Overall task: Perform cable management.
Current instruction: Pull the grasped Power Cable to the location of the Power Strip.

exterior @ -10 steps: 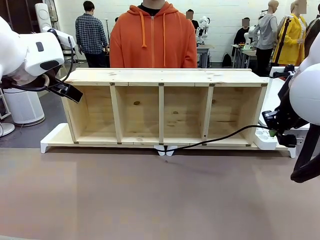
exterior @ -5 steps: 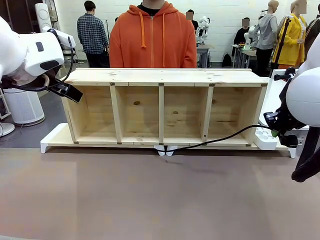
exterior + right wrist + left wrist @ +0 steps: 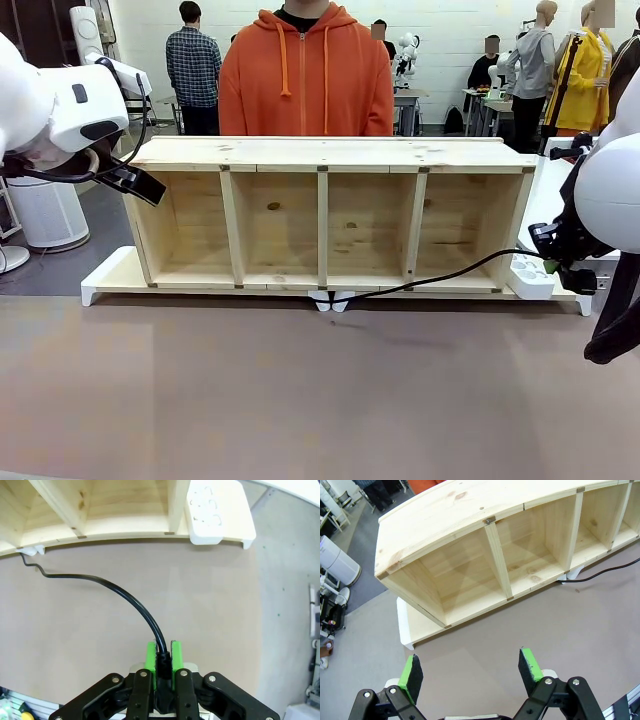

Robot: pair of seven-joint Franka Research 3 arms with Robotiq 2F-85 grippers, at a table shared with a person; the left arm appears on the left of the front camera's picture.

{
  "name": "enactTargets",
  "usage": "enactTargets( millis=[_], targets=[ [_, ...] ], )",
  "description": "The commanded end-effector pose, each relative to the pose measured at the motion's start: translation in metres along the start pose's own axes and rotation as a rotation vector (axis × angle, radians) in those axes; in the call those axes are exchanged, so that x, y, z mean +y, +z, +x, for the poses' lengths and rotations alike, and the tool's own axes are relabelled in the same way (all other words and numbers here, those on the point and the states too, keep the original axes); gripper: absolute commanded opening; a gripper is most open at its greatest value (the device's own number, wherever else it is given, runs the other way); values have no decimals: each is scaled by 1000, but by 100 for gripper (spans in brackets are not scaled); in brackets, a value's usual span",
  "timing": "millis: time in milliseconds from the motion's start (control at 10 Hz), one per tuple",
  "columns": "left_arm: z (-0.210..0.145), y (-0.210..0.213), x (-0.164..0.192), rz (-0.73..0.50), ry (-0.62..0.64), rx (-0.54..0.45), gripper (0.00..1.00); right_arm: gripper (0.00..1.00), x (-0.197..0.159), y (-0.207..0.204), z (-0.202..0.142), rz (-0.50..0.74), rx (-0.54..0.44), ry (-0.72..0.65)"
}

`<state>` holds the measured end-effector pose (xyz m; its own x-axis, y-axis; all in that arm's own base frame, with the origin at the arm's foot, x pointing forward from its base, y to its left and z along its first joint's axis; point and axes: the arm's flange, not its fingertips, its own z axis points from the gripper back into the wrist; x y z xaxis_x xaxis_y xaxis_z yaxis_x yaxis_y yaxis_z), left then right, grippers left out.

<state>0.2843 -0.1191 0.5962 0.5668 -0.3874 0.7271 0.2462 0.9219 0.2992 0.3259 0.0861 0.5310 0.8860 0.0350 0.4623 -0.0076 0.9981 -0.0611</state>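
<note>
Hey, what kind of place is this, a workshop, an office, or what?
Probably a robotics lab or test room: two white robot arms flank a worktable with an open wooden shelf, the right pincer grips a black cable, and a seated person works at a desk farther back.

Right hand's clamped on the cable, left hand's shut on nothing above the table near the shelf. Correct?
Not quite. The left hand is open, not shut: the left wrist view shows its green pads wide apart with nothing between them. The right hand is indeed clamped on the cable.
</note>
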Motion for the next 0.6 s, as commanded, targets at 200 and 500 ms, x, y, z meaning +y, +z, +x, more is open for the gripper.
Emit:
enactTargets(
  millis=[200,500],
  targets=[
    [1,-2,-1,2,-2,-11,100,15,-64,-2,-7,13,43,-139],
    [1,-2,-1,2,-2,-11,100,15,-111,5,9,-54,9,-204]
  ],
)
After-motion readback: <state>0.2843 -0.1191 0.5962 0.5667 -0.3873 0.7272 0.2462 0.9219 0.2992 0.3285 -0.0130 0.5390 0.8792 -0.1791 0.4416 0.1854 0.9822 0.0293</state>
